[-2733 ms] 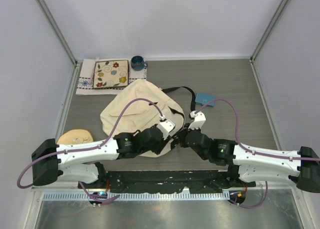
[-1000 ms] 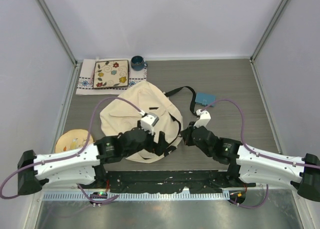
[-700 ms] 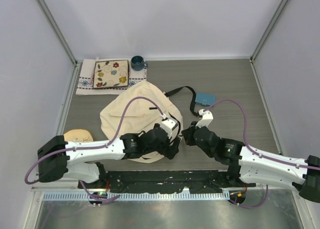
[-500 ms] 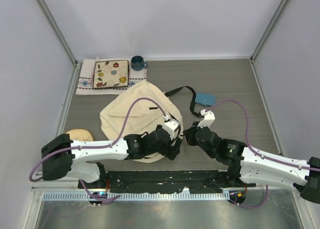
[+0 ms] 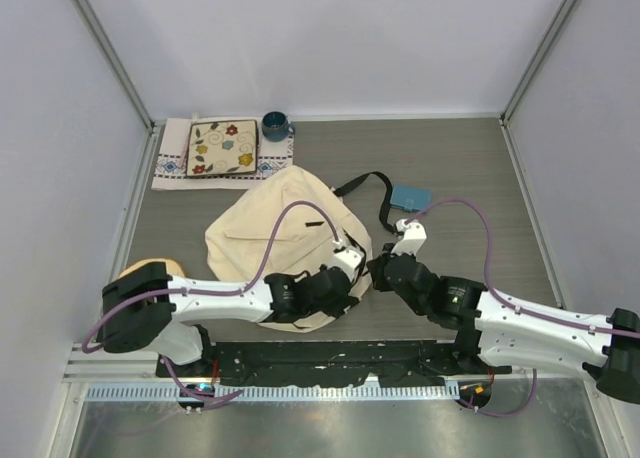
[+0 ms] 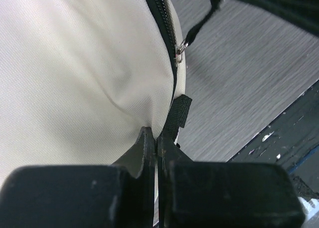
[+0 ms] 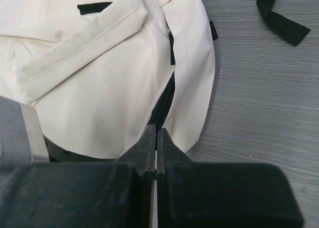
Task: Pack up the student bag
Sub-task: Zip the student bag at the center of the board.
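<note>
The student bag [image 5: 280, 240] is a cream fabric backpack lying flat mid-table, its black straps [image 5: 372, 186] trailing to the far right. My left gripper [image 5: 352, 278] is at the bag's near right edge. In the left wrist view it [image 6: 156, 137] is shut on the cream fabric [image 6: 84, 73] beside a black webbing tab [image 6: 178, 112], below the black zipper [image 6: 167, 24]. My right gripper [image 5: 374, 269] is just right of it. In the right wrist view it [image 7: 156, 132] is shut where the dark zipper gap [image 7: 167, 96] of the bag [image 7: 99, 83] meets its tips.
A blue flat case [image 5: 410, 198] lies right of the straps. A floral pouch [image 5: 224, 148] on a white patterned cloth and a dark blue mug [image 5: 275, 126] sit at the far left. A tan round item [image 5: 150, 271] is at the near left, partly under my left arm.
My left gripper went a little lower at the bag's near right edge, close to the right gripper. The bag has shifted slightly right. The right arm barely moved.
</note>
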Motion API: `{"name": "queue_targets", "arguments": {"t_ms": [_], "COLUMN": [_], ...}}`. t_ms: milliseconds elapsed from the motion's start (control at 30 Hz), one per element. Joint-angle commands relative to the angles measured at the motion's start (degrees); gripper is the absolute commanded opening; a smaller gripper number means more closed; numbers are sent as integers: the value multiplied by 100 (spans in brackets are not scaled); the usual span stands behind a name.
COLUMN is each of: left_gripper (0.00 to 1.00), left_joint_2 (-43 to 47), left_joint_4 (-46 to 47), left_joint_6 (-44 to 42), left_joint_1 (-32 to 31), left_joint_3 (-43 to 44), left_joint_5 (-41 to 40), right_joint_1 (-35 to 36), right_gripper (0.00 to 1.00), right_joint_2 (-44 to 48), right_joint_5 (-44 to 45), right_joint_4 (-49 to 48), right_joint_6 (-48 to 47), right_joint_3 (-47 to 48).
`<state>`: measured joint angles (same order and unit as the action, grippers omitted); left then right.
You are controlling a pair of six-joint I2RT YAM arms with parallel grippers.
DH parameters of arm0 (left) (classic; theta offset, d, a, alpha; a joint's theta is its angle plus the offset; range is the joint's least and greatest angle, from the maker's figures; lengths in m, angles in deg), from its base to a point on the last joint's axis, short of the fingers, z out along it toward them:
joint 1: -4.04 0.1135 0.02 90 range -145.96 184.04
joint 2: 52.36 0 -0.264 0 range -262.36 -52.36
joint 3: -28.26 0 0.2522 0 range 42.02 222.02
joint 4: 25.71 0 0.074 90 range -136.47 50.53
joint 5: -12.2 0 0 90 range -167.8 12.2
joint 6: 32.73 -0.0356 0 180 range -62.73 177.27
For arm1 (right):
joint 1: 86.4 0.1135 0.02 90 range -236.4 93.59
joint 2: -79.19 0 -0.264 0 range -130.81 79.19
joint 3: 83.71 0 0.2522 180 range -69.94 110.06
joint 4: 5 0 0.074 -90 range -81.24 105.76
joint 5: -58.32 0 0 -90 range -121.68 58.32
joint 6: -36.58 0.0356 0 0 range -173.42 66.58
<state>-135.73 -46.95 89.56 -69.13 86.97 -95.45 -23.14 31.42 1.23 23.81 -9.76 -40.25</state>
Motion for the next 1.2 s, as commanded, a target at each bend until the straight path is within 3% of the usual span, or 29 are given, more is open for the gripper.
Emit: {"name": "queue_targets", "arguments": {"t_ms": [0, 300, 533, 600, 633, 733, 900, 1000, 1167], "left_gripper": [0, 0, 1, 18, 43, 70, 90, 95, 96], "left_joint_2": [154, 505, 1102, 1314, 1558, 1946, 2413, 2116, 1211], "left_joint_4": [-34, 160, 151, 20, -33, -192, -34, 115, 466], "left_joint_6": [356, 1542, 2088, 2184, 2193, 2062, 1465, 956, 620], "left_joint_1": [-329, -1181, -1262, -1270, -1270, -1270, -1235, -1104, -858], "left_joint_3": [-398, -1357, -1919, -1990, -1973, -1824, -1288, -796, -111], "left_joint_5": [200, -273, -686, -871, -1063, -1363, -2023, -1962, -1514], "right_joint_1": [2, -806, -991, -983, -983, -957, -799, -772, -763], "right_gripper": [1, 1, 1, 1, 1, 1, 1, 1, 1], "right_joint_2": [-320, -909, -998, -893, -840, -603, -312, -233, -285], "right_joint_5": [506, 208, -117, -380, -477, -829, -944, -926, -900], "right_joint_4": [-345, -679, -775, -872, -907, -1021, -934, -898, -820], "right_joint_6": [-147, -595, -631, -561, -482, -350, -112, -59, -42], "right_joint_3": [405, 775, 723, 609, 469, 143, -244, -367, -420]}}
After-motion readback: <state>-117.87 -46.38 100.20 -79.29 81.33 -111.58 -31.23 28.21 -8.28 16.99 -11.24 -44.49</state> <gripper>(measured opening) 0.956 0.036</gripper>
